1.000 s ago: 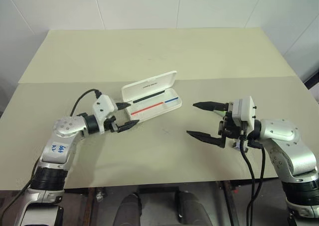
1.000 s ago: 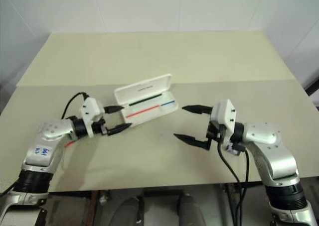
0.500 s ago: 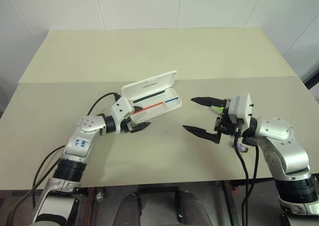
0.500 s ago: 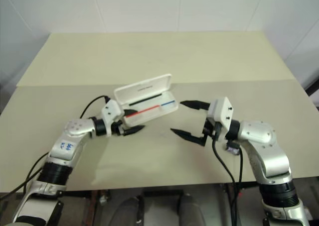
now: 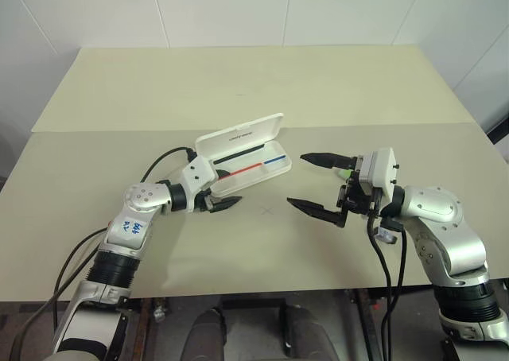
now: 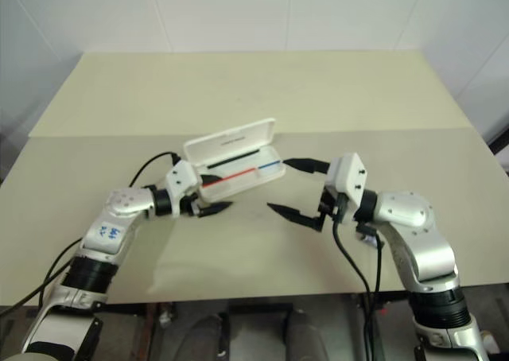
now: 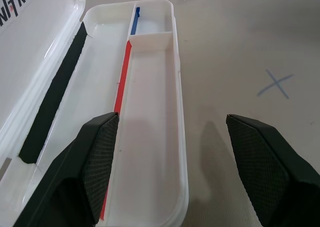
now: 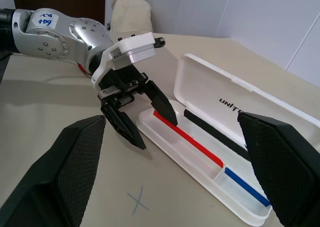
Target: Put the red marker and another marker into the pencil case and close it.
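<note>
White plastic pencil case [image 5: 242,156] lies lid-up, open, mid-table.
Your left gripper [image 5: 216,196] straddles its near end, fingers spread, one inside the tray, holding nothing; your right gripper [image 5: 317,184] hovers just beside the far end, wide open, empty.

Pencil case [image 7: 150,137]: lid print cut by the left wrist view's edge; green object [image 5: 347,172] largely hidden behind the right gripper [image 5: 314,184], identity unclear.
</note>
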